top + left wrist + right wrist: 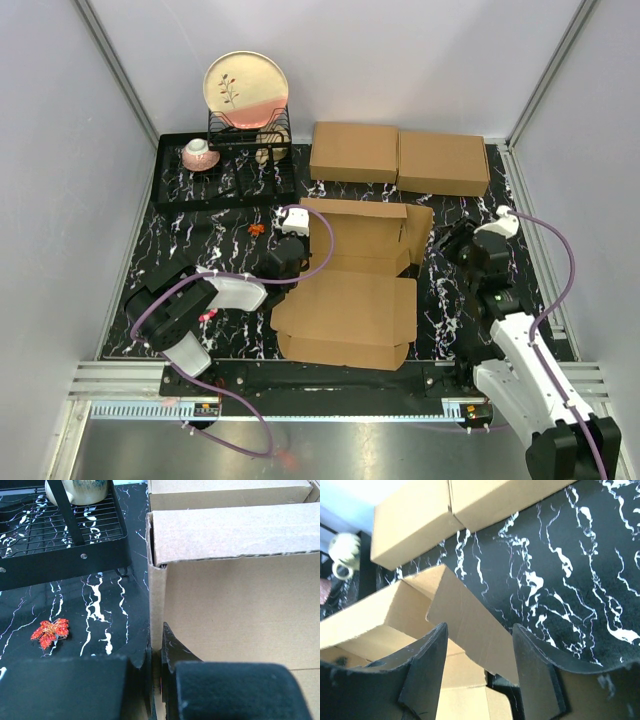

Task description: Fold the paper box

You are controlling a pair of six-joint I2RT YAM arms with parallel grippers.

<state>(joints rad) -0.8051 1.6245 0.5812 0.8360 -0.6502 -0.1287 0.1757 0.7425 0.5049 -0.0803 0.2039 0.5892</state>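
The box point(350, 310) lies mid-table, half formed; left gripper point(156, 672) pinches its left wall point(157, 610), right gripper point(480, 627) gapes beside the right flap point(462, 607). A lopsided push may buckle that flap or tear the wall free

The left arm point(195, 315) and right arm point(525, 360) show black joints, white shells, purple cables point(330, 240), black fingers point(427, 672).

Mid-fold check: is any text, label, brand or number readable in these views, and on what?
No readable text in any view.
Paper box: plain brown, no print showing.
Flat boxes behind it: plain as well.
Plate: only a plant drawing, no words.
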